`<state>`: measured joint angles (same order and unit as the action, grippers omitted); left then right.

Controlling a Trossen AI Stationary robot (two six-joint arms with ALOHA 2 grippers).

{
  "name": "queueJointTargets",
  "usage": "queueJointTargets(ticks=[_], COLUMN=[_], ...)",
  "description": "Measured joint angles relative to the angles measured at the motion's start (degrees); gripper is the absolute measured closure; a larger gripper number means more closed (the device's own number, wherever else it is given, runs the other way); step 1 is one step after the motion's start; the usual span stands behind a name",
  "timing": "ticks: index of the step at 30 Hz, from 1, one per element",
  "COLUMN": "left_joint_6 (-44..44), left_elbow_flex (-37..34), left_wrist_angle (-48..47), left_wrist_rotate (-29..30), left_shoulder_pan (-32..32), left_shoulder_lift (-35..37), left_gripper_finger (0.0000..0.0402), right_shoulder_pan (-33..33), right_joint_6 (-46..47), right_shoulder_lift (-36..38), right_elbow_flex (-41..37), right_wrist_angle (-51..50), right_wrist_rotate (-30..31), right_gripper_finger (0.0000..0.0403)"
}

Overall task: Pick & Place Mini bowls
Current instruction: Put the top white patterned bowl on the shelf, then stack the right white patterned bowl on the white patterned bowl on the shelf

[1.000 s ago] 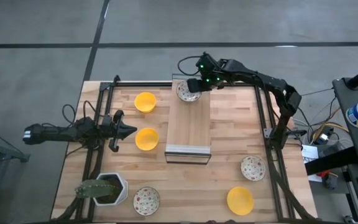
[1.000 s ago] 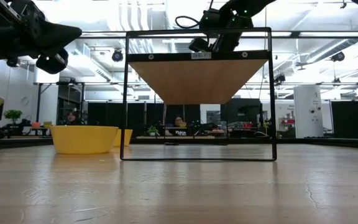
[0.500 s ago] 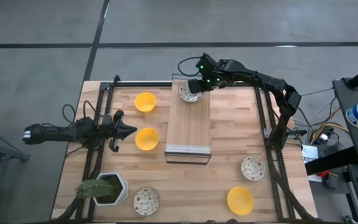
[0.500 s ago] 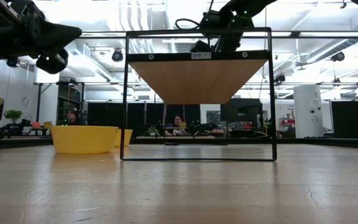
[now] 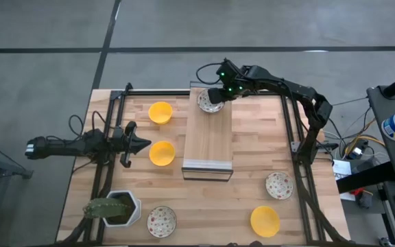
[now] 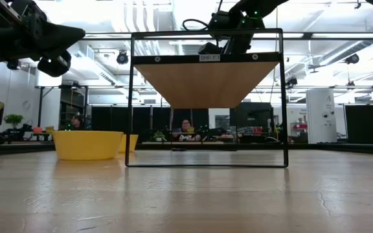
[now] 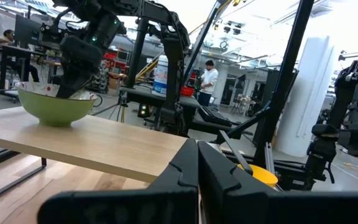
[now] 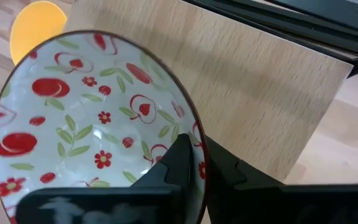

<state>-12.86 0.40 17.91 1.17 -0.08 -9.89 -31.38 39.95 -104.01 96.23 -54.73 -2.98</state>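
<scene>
My right gripper [image 5: 218,92] is at the far end of the wooden shelf top [image 5: 208,137], shut on a white bowl with a red-green pattern [image 5: 207,101]. The left wrist view shows that bowl [image 7: 53,107] sitting on the shelf board under the right gripper [image 7: 73,78]. My left gripper [image 5: 145,144] hovers shut at the table's left, just left of a yellow bowl [image 5: 162,153]. A second yellow bowl [image 5: 160,112] sits farther back and a third [image 5: 265,221] near the right front. Two more patterned bowls [image 5: 279,184] [image 5: 161,220] rest on the table. My right gripper pinches the patterned bowl's rim [image 8: 191,134] on its right side. One finger [image 8: 180,155] is inside the bowl and the other [image 8: 229,169] outside. The fingers come slanting down from the table's far right. The bowl stands upright with its base on the shelf top.
The shelf is a black wire frame [image 6: 132,97] carrying the wooden board [image 6: 206,81], in the table's middle. A white hexagonal pot with a green plant [image 5: 118,208] stands at the near left corner. Black frame rails [image 5: 295,137] run along the table's sides.
</scene>
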Motion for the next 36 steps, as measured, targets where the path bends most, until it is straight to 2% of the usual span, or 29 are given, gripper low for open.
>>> queueJointTargets(ticks=[11,19,28,36], left_joint_6=[0.0,0.0,0.0,0.0], left_elbow_flex=[0.0,0.0,0.0,0.0], left_wrist_angle=[0.0,0.0,0.0,0.0], left_wrist_rotate=[0.0,0.0,0.0,0.0], left_shoulder_pan=[0.0,0.0,0.0,0.0], left_shoulder_lift=[0.0,0.0,0.0,0.0], left_gripper_finger=[0.0402,0.0402,0.0402,0.0402], right_shoulder_pan=[0.2,0.8,0.9,1.4], right_joint_6=[-0.2,-0.4,-1.5,-7.4], right_shoulder_lift=[0.0,0.2,0.7,0.8], right_elbow_flex=[0.0,0.0,3.6,10.6], right_wrist_angle=[0.2,0.9,-1.5,-3.6], right_wrist_rotate=[-0.3,-0.8,-1.6,-0.9], right_gripper_finger=[0.0261,0.0205,0.0176,0.0175])
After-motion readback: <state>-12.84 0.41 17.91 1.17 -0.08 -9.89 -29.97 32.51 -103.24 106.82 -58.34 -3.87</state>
